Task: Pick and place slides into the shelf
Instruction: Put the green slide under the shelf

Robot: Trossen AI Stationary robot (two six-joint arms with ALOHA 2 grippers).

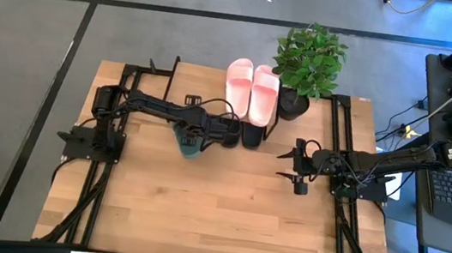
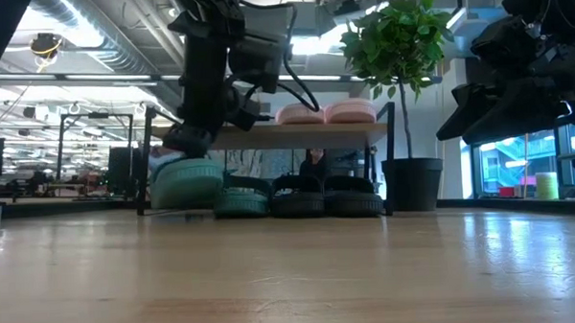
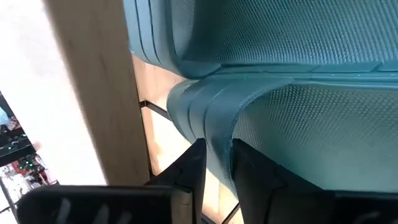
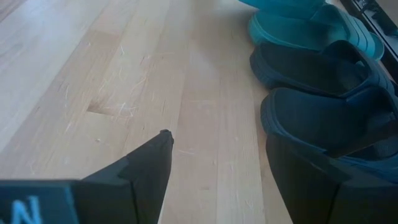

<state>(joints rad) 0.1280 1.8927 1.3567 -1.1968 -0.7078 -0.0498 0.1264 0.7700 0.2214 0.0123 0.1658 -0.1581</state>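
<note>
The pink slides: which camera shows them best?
The high view: the pink slides lie side by side on top of the shelf, soles and straps fully seen from above. The low view shows only their edges above the board. Neither wrist view shows them.

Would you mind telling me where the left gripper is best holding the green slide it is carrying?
By the strap edge, as now: the left gripper pinches the wide strap of the green slide from the open table side. The strap arches clear of the sole, giving thin fingers a lip, probably firmer than the thick sole.
</note>
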